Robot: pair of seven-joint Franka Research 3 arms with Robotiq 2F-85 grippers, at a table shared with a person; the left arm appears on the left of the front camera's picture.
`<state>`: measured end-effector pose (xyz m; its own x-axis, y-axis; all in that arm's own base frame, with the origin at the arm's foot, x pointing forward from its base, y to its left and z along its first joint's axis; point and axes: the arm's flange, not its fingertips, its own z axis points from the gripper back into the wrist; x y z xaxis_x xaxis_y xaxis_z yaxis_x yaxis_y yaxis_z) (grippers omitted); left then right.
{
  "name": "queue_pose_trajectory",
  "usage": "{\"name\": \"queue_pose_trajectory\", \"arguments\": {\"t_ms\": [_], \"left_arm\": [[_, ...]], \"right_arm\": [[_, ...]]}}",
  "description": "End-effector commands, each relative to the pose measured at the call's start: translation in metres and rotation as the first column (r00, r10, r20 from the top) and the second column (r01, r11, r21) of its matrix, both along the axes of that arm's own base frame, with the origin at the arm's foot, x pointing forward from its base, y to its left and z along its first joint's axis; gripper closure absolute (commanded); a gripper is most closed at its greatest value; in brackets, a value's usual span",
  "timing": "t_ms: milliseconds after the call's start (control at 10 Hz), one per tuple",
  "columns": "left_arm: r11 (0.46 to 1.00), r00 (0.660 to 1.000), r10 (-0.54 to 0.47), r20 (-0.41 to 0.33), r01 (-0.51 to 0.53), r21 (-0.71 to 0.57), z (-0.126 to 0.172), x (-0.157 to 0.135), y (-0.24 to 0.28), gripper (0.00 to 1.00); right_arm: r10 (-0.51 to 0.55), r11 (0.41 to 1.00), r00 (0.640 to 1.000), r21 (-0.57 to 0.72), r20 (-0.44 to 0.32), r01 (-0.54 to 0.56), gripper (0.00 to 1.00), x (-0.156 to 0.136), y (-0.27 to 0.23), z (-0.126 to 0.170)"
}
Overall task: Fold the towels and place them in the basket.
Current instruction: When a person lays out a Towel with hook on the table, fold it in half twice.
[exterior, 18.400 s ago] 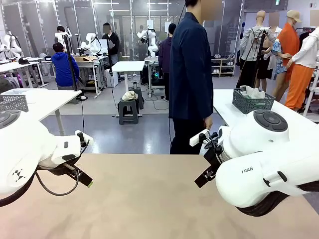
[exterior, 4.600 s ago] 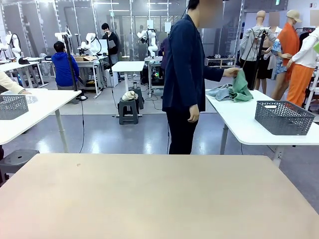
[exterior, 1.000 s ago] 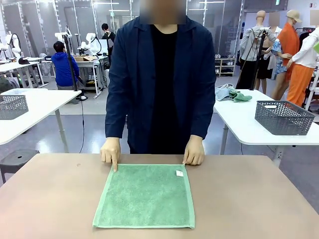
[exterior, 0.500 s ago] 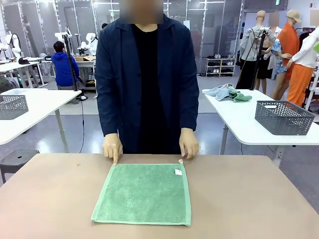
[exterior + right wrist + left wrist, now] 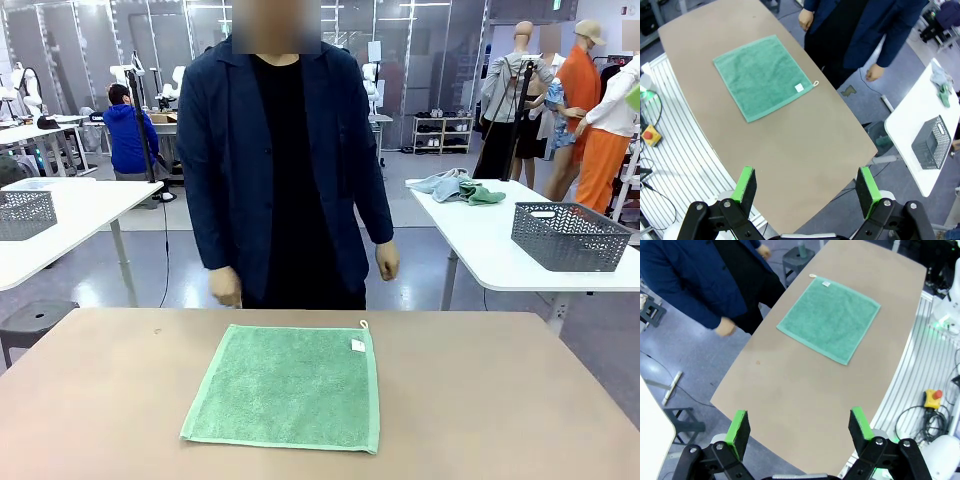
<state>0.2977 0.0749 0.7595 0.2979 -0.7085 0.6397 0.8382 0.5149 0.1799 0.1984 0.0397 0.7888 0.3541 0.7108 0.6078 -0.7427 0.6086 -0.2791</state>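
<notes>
Towel laid out, fold not yet begun.
The towel lies flat on the bench. The left claw and right claw hover high, both spread, and would need to descend and pinch an edge. The basket waits on the neighbouring bench.

The towel lies flat in the middle of the table, with bare tabletop on all four sides, widest at left and right. A person stands against the far edge, just behind the towel's far hem. The lower hand and the higher hand hang beyond that edge, off the table. The basket sits on a side table to the right, well apart, across open floor. The left gripper and right gripper hang high above, open air beneath.
</notes>
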Motion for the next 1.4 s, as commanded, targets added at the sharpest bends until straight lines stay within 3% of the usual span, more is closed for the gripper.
{"name": "queue_pose_trajectory", "arguments": {"t_ms": [0,300,600,900,1300], "left_arm": [[0.996,0.998,-0.061,0.001,0.06,0.069,-0.005,0.009,-0.039,0.0],[0.947,0.974,-0.218,-0.052,0.225,0.229,-0.034,0.021,-0.138,0.0],[0.858,0.932,-0.323,-0.165,0.362,0.364,-0.099,0.026,-0.217,0.0],[0.755,0.893,-0.346,-0.287,0.446,0.481,-0.187,0.033,-0.242,0.0],[0.683,0.885,-0.318,-0.34,0.462,0.566,-0.254,0.041,-0.247,0.0]], "right_arm": [[0.117,0.992,0.993,-0.04,-0.034,-0.118,0.0,0.017,0.027,-0.008],[0.272,0.952,0.953,-0.11,-0.136,-0.287,0.0,0.045,0.096,-0.055],[0.371,0.892,0.895,-0.172,-0.248,-0.418,0.0,0.064,0.154,-0.128],[0.413,0.842,0.824,-0.181,-0.387,-0.507,0.0,0.084,0.171,-0.221],[0.377,0.796,0.77,-0.244,-0.515,-0.553,0.0,0.088,0.175,-0.289]]}}
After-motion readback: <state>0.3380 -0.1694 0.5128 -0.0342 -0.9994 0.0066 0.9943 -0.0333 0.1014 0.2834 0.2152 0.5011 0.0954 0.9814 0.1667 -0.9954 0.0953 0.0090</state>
